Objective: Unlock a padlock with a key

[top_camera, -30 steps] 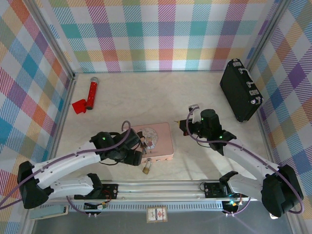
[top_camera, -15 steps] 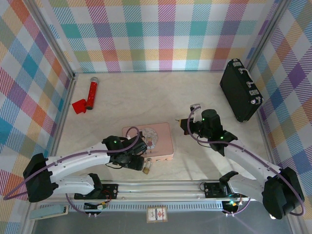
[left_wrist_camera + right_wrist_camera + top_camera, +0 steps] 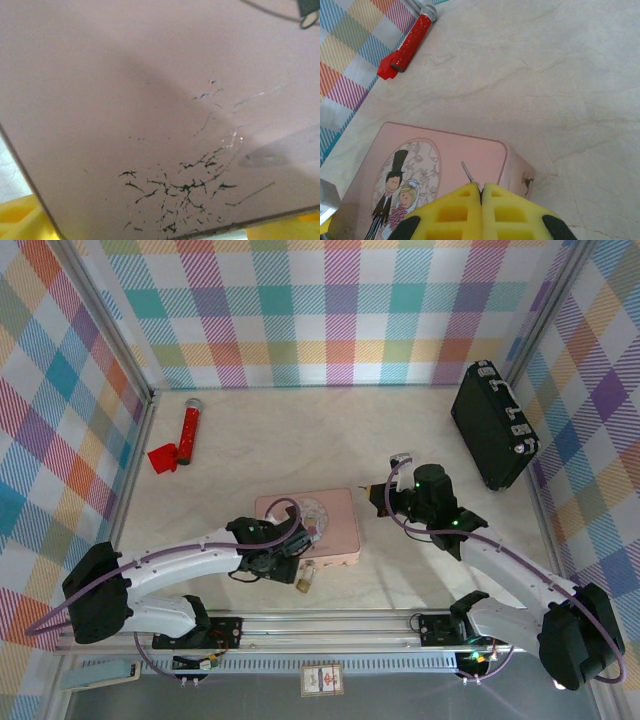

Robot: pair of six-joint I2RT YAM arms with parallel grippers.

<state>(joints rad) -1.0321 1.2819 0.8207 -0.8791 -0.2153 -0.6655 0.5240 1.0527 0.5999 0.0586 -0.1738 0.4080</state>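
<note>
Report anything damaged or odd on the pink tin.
The pink tin has cracked paint: a web of dark cracks near its edge in the left wrist view, and a dark chip on a corner in the right wrist view.

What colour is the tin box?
The tin box is pale pink, clearest in the right wrist view.

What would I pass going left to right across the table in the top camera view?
Red toy microphone → pink tin → right fingers, shut on the key → black case.
</note>
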